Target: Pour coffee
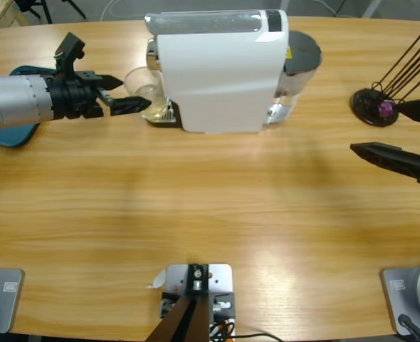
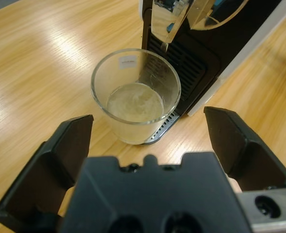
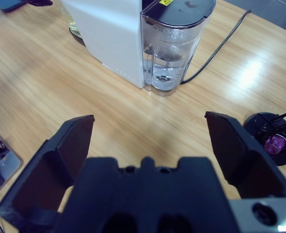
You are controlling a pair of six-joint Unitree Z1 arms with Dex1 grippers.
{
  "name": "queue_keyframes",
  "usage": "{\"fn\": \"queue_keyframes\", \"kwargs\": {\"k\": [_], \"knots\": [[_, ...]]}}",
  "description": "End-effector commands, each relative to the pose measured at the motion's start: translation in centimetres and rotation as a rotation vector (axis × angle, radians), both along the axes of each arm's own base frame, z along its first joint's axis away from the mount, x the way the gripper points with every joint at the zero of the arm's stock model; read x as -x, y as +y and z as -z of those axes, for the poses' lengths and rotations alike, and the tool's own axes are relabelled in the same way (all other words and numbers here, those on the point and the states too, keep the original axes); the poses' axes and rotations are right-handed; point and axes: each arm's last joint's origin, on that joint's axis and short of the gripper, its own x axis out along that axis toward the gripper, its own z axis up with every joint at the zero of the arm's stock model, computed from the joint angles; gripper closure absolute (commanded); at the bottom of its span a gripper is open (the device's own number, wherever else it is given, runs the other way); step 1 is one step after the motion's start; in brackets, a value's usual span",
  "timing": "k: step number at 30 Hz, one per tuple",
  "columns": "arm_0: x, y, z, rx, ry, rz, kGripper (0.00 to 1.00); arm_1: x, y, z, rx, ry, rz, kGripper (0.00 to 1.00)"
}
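1. Far left of the high view: a dark blue tray (image 1: 11,135) lies on the counter (image 1: 210,206), partly under the left arm (image 1: 18,100).
2. Left tool (image 1: 130,95) is released, jaws spread wide, one on either side of the clear glass tumbler (image 1: 144,87). In the left wrist view neither jaw touches the glass.
3. The tumbler (image 2: 135,94) stands upright on the machine's drip grate (image 2: 165,127), under the spout (image 2: 168,24). A small white sticker shows on its far wall.
4. The coffee (image 2: 135,103), a shallow pool of pale yellowish liquid, sits in the bottom of the tumbler, well below the rim.
5. White capsule coffee machine (image 1: 221,71) stands at the middle of the far side of the counter, black front where the grate is.
6. Its clear water tank (image 3: 174,56) sits at the back with a dark lid, partly filled; a black cable (image 3: 215,48) runs off behind it.
7. Right side: a black round stand (image 1: 374,107) with thin black rods holds a purple capsule (image 1: 386,108).
8. Right tool (image 1: 409,135) is released, jaws wide apart, gripping nothing, hovering over bare counter near the stand and well apart from the machine.
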Motion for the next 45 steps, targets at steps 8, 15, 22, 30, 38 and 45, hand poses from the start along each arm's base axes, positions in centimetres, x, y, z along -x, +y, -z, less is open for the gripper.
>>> {"fn": "queue_keyframes", "kwargs": {"k": [8,15,22,30,38,45], "knots": [[-2.8,-2.3,2.4,-0.021,0.029,0.047,0.0,-0.2,0.0,1.4,0.039,0.048,-0.002,0.0],[-3.8,-3.0,3.2,-0.025,0.041,0.053,0.001,-0.2,0.0,1.4,0.039,0.049,-0.002,0.0],[-4.2,-3.3,3.2,-0.02,0.034,0.054,0.242,-0.3,0.1,1.5,0.041,0.054,-0.004,0.0],[-4.2,-3.3,3.6,-0.028,0.047,0.054,0.409,-0.4,0.2,1.5,0.043,0.055,-0.003,0.0],[-3.1,-2.4,2.5,-0.015,0.035,0.051,0.409,-0.5,0.3,1.6,0.047,0.061,-0.003,0.0],[-2.0,-0.3,0.7,0.006,0.002,0.014,0.409,-0.5,0.3,1.6,0.047,0.062,-0.004,0.0]]}}
